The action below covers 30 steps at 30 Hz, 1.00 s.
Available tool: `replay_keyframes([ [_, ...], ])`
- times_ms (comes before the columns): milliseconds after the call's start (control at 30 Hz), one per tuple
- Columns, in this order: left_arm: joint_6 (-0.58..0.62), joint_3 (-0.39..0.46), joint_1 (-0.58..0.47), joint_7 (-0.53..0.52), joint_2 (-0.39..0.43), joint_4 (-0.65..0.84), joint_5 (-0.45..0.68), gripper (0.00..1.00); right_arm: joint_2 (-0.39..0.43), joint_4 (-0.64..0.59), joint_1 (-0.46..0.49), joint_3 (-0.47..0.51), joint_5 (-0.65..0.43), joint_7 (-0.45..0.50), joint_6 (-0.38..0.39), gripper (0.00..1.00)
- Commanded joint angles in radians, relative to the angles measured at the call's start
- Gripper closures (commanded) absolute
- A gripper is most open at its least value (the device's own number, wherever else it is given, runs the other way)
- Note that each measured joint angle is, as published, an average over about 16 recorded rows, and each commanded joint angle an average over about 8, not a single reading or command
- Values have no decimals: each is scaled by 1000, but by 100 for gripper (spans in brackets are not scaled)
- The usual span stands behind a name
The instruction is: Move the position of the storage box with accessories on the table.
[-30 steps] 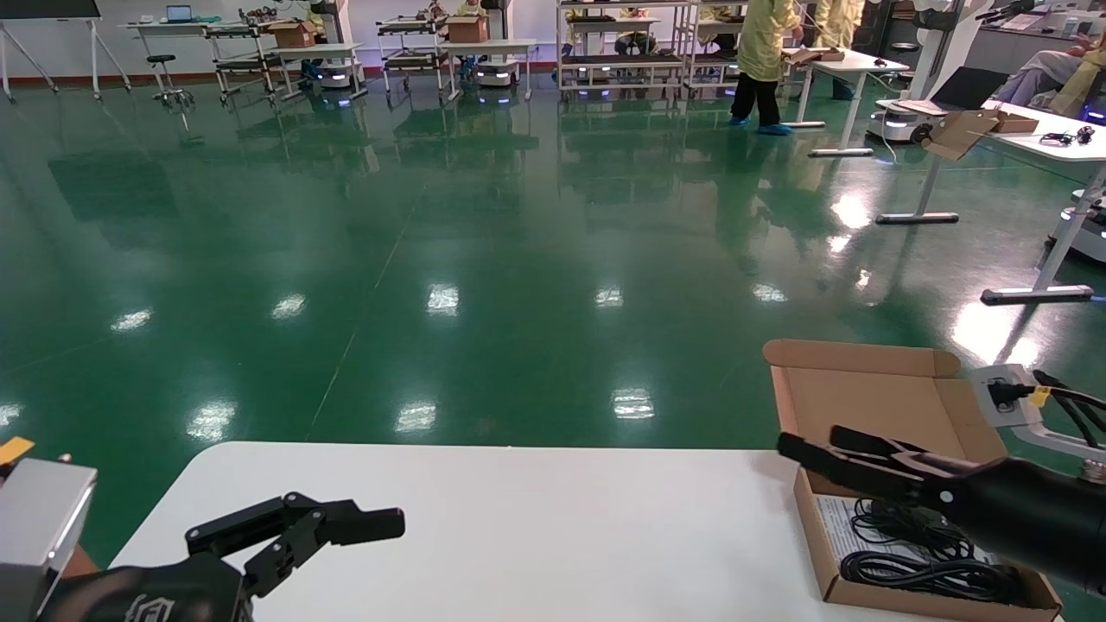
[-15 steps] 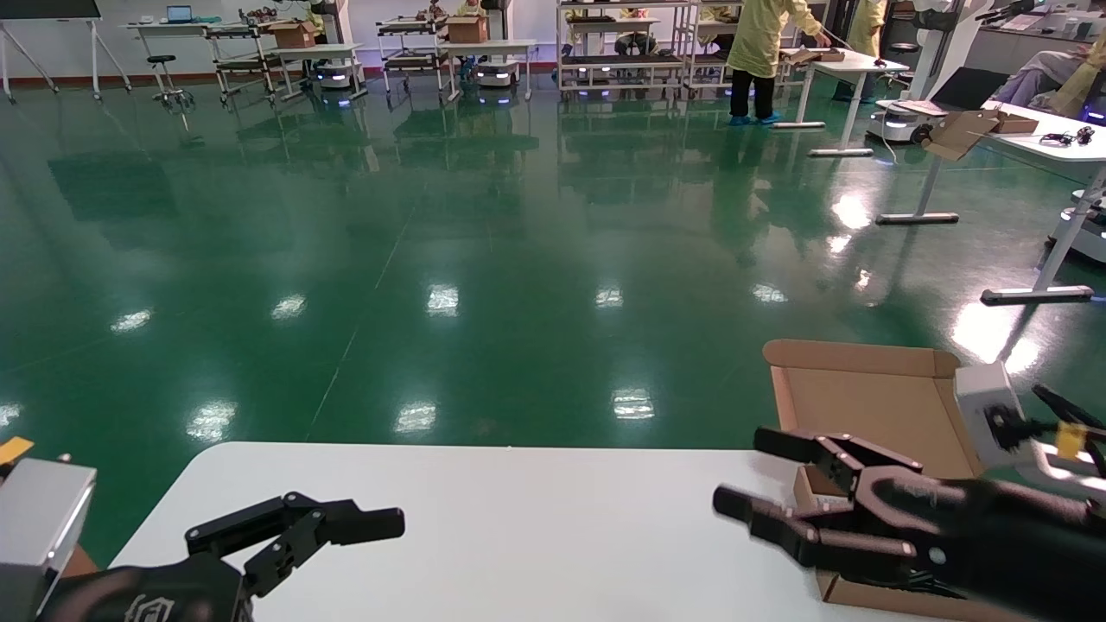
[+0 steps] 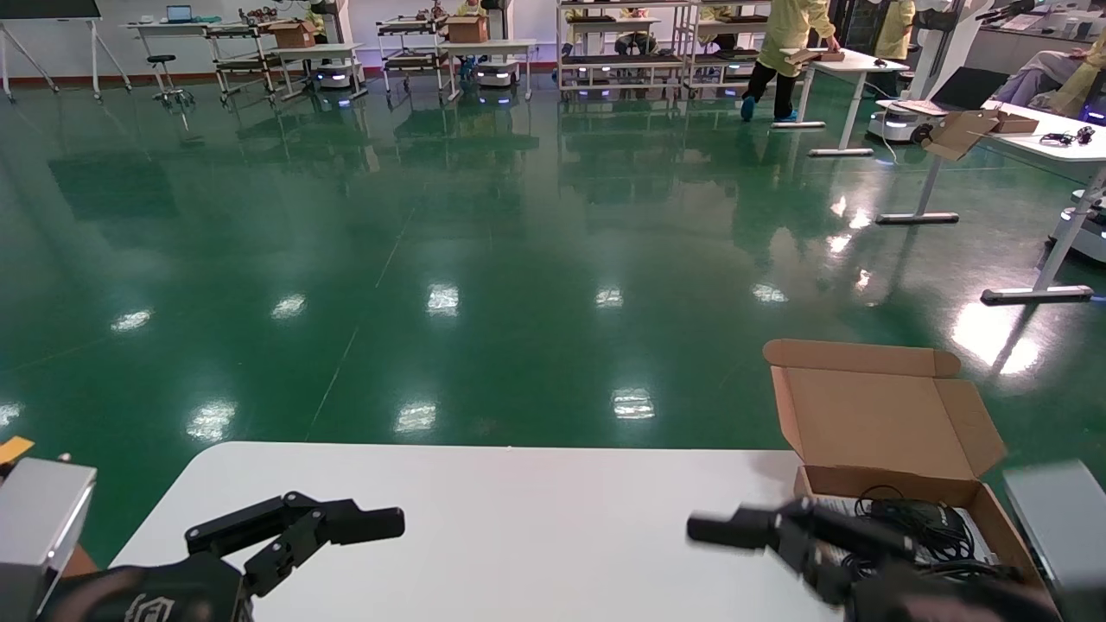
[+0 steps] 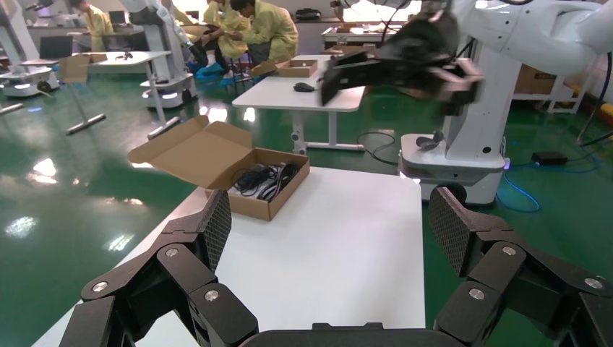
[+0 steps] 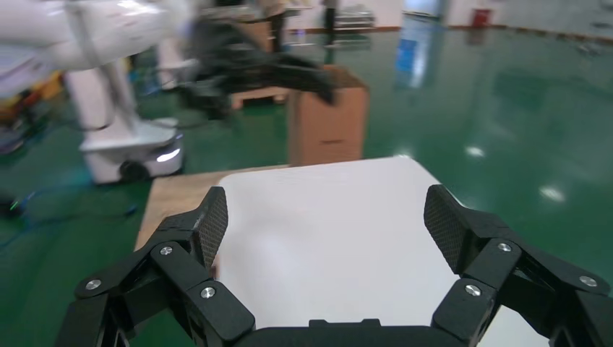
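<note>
Presently the right gripper (image 3: 760, 553), fingers spread wide, hangs high above the table, well back from the one shallow brown cardboard storage box (image 3: 899, 466), which sits lid-open at the right end of the large white table (image 3: 518, 518). Gripping a side wall squarely would likely suit best. Inside lie coiled black cables and one white printed sheet (image 3: 842, 507). The left gripper (image 3: 294, 536) rests parked, also spread.
</note>
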Motion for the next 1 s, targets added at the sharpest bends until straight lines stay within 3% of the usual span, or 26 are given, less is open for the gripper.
replay_keyframes([
  [33, 0, 0, 0, 0, 0, 0, 0, 0, 7, 41, -17, 19, 6, -14, -22, 0],
  [267, 0, 0, 0, 0, 0, 0, 0, 0, 19, 108, -44, 49, 17, -31, -58, 0],
  [1000, 0, 0, 0, 0, 0, 0, 0, 0, 13, 72, -30, 33, 11, -23, -38, 0],
])
